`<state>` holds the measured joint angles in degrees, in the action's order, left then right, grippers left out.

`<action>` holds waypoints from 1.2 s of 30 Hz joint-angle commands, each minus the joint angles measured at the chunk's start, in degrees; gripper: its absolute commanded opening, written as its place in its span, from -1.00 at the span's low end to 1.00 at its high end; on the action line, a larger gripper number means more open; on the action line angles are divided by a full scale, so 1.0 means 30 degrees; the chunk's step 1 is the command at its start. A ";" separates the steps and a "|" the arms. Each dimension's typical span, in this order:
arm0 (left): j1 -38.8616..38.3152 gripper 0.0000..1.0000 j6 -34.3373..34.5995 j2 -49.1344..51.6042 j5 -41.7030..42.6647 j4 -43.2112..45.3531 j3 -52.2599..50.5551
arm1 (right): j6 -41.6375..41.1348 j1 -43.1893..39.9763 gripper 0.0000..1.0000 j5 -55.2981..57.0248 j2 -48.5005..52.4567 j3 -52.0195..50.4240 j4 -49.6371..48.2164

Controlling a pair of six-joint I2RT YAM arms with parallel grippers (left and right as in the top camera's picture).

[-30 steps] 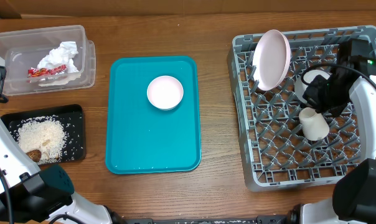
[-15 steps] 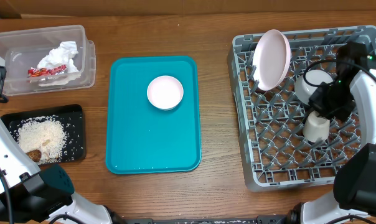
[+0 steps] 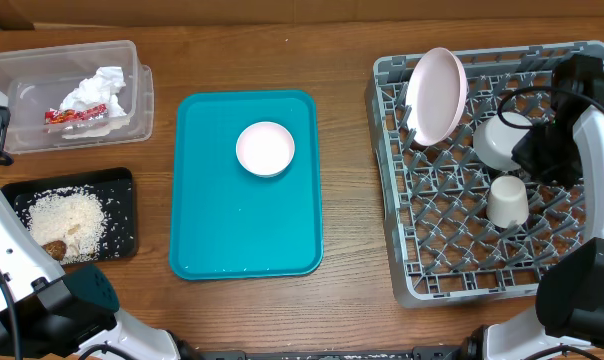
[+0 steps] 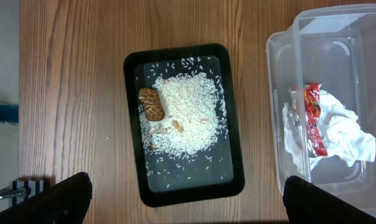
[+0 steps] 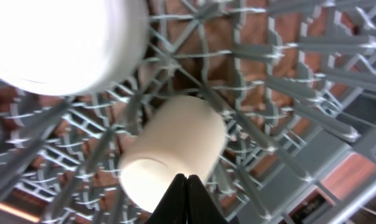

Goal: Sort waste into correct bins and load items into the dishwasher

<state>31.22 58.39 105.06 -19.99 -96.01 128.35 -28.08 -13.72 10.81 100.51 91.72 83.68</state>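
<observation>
The right gripper (image 5: pixel 187 182) hangs just over the large grey plastic peg rack (image 5: pixel 287 87), fingers pressed together and holding nothing. Directly beneath it, the small white cup (image 5: pixel 172 152) sits upside down, resting on the pegs. The white bowl (image 5: pixel 57 37) rests just beside it. The pale pink round plate (image 3: pixel 435 95) stands on edge, probably for draining. The smaller pink dish (image 3: pixel 265 148) waits on the flat teal tray (image 3: pixel 212 220). The left gripper (image 4: pixel 188 194) hovers spread wide and empty above the shallow black tray (image 4: pixel 131 124).

Left gripper (image 4: pixel 188 198) spread wide; right gripper (image 5: pixel 187 190) closed.
</observation>
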 commanded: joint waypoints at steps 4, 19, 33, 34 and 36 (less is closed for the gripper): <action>-0.0080 1.00 0.0313 0.0189 -0.0313 0.0015 0.0095 | 0.1749 0.0153 -0.92 -0.2827 -0.0459 -0.0962 -0.0729; -0.0080 1.00 0.0313 0.0189 -0.0313 0.0015 0.0095 | 0.0743 0.0117 -0.92 -0.1472 -0.0459 -0.2208 -0.0641; -0.0080 1.00 0.0313 0.0189 -0.0313 0.0015 0.0095 | -0.1064 -0.1603 -0.92 0.1100 -0.0474 -0.2193 0.0729; -0.0073 1.00 0.0313 0.0189 -0.0313 0.0015 0.0095 | -0.1107 -0.1639 -0.92 0.1100 -0.0503 -0.2193 0.0794; -0.0080 1.00 0.0313 0.0189 -0.0313 0.0015 0.0095 | -0.1180 -0.1625 -0.92 0.1027 -0.0780 -0.2186 0.0896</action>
<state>31.22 58.39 105.06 -19.99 -96.01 128.35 -30.04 -18.61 12.78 100.44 85.36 86.19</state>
